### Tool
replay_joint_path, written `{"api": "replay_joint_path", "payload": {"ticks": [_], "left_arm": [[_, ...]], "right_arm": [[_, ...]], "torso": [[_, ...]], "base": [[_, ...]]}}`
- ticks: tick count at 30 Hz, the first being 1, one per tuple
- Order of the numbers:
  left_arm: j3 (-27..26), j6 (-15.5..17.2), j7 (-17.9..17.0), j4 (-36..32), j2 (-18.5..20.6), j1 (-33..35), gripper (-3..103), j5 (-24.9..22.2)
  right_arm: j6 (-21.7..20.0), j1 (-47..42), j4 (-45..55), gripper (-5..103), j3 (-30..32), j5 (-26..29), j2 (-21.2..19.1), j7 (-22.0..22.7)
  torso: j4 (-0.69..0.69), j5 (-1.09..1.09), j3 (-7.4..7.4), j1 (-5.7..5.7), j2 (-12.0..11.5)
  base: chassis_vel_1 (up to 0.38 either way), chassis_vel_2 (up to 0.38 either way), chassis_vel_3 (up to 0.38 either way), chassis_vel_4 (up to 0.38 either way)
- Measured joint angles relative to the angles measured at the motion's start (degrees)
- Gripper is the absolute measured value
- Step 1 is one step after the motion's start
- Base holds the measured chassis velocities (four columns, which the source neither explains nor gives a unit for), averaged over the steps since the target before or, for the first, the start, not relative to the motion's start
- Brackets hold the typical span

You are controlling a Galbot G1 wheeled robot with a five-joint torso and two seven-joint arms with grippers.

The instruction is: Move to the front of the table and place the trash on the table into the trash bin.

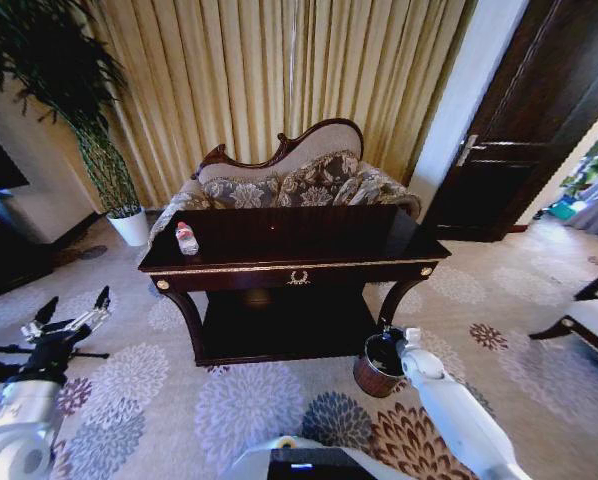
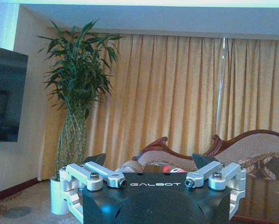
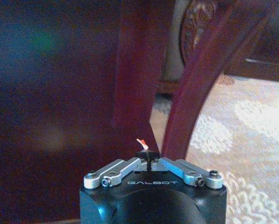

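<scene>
Right gripper (image 3: 149, 156) pinches orange scrap (image 3: 141, 142) — over trash bin (image 1: 377, 366).

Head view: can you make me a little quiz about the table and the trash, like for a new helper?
1. True or false: the small round reddish-brown trash bin stands on top of the long dark-brown glossy wooden table.
2. What does the right end effector pinch? A: a tiny orange scrap. B: a green leaf. C: nothing.
3. Fill in: the fingers of the left end effector are ____.
Key: 1 false, it stands on the carpet; 2 A; 3 open.
</scene>
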Motion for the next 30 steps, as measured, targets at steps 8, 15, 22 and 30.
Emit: {"api": "replay_joint_path", "payload": {"ticks": [8, 15, 22, 30], "left_arm": [[-0.49, -0.23, 0.3, 0.19, -0.21, 0.33, 100, -0.05], [-0.35, -0.23, 0.31, -0.05, -0.26, 0.16, 100, -0.05], [-0.52, -0.27, 0.73, -0.06, -0.3, 0.35, 100, -0.11], [-0.55, -0.66, 0.73, -0.02, -0.42, 0.47, 100, -0.13]], "right_arm": [[1.51, 1.68, -6.62, 0, 0.04, -2.63, 0.29, -0.08], [2.41, 1.37, -7.36, 0, 0.32, -3.54, 0.27, -0.26], [2.42, 0.77, -6.76, 7, 0.54, -3.53, 0.19, -0.46], [2.63, 0.51, -6.49, 33, 0.82, -3.34, 0.06, -0.7]], "torso": [[-0.01, 0.0, 0.0, -0.01, 0.01], [-0.01, 0.0, 0.0, -0.01, 0.01], [-0.01, 0.0, 0.0, -0.01, 0.01], [-0.01, -0.01, 0.0, -0.01, 0.01]], "base": [[0.0, 0.0, 0.0, 0.0], [0.0, 0.0, 0.0, 0.0], [0.0, 0.0, 0.0, 0.0], [0.0, 0.0, 0.0, 0.0]]}}
